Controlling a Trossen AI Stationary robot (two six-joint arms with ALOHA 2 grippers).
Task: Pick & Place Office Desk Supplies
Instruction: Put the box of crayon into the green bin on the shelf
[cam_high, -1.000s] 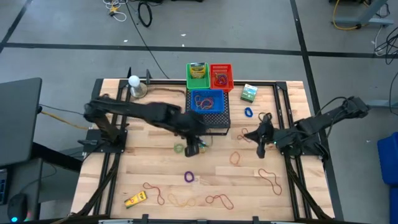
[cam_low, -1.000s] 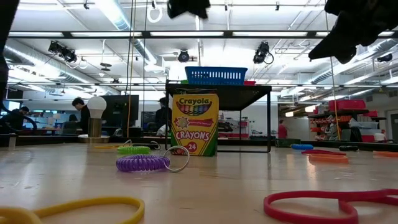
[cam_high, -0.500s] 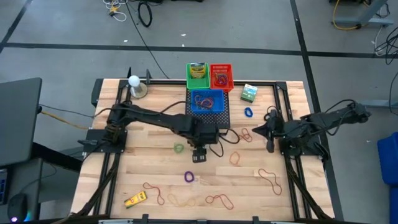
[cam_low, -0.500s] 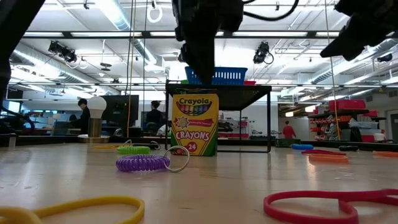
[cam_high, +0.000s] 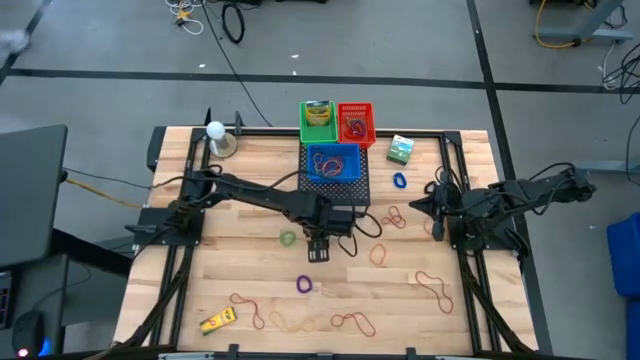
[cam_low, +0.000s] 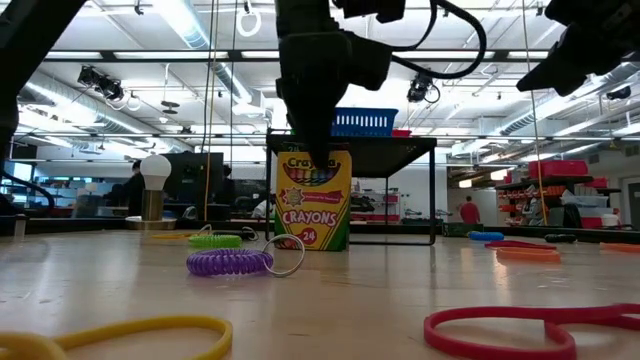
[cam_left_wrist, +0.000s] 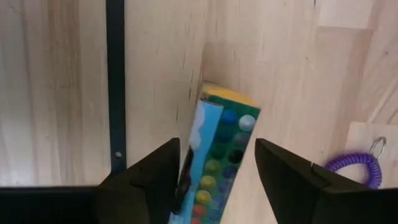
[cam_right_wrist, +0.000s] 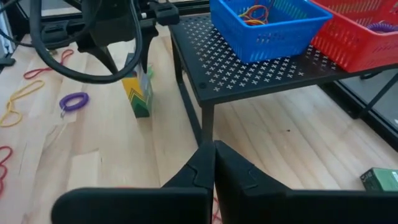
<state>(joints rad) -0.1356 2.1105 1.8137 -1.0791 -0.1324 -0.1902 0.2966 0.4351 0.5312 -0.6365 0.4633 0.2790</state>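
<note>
High view: the left gripper (cam_high: 318, 246) hangs beside the black mesh stand (cam_high: 350, 190).

Low view: the box (cam_low: 313, 200) reads "Crayola CRAYONS 24", upright before that stand.

Left wrist view: fingers (cam_left_wrist: 283, 174) spread, straddling the box.

Right wrist view: the right gripper (cam_right_wrist: 213, 163) is clenched, empty, near the stand.

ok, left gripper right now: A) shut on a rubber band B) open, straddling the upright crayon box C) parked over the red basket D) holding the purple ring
B: the left gripper is open, one finger on each side of the crayon box, which stands upright on the table.
</note>
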